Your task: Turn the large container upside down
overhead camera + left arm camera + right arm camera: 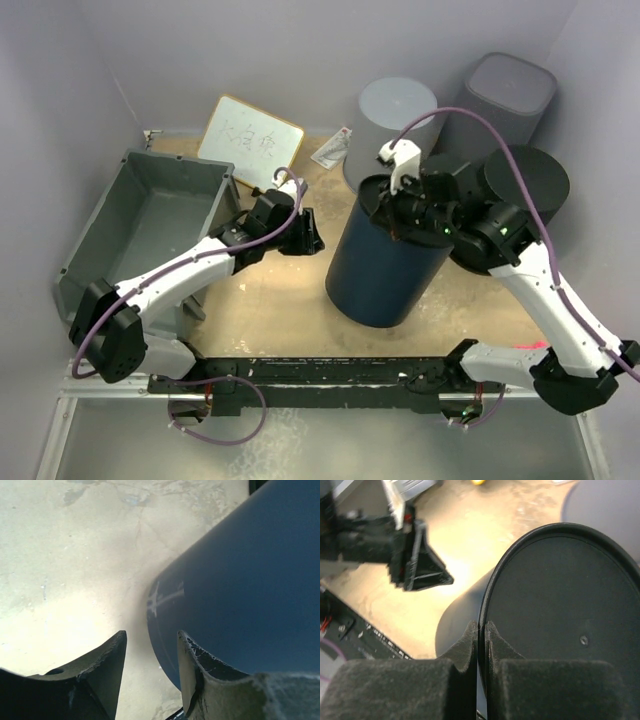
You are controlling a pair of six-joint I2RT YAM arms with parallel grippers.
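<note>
At far left of table (270, 310): grey bin (160, 205), open side up, interior floor and sloped walls exposed. Level or leaning toward side wall: not determinable. No gripper in contact with it; left arm link passing over near right corner. Right of grey bin, toward table centre: left gripper (305, 238), released, fingers (107, 665) spread with nothing between them. Aimed at side wall of large container, a dark blue bucket (385, 265), and just beside it; contact not determinable. Pale scratch marks visible on bucket wall in left wrist view. Bucket standing tilted near table centre, apart from grey bin, upper end toward rear of table. At upper end of bucket: right gripper (481, 630), clenched on thin rim, one finger on each side of rim edge. Flat dark face inside rim, with one small round mark, seen in right wrist view; base or interior, not determinable. Along rear of table, left to right: whiteboard (250, 140) with handwriting, lying just behind grey bin's far corner; small packet (332, 148); grey round bucket (395, 115); tall dark-grey square bin (505, 95). In front of square bin, partly hidden by right arm: black round bucket (530, 180).
</note>
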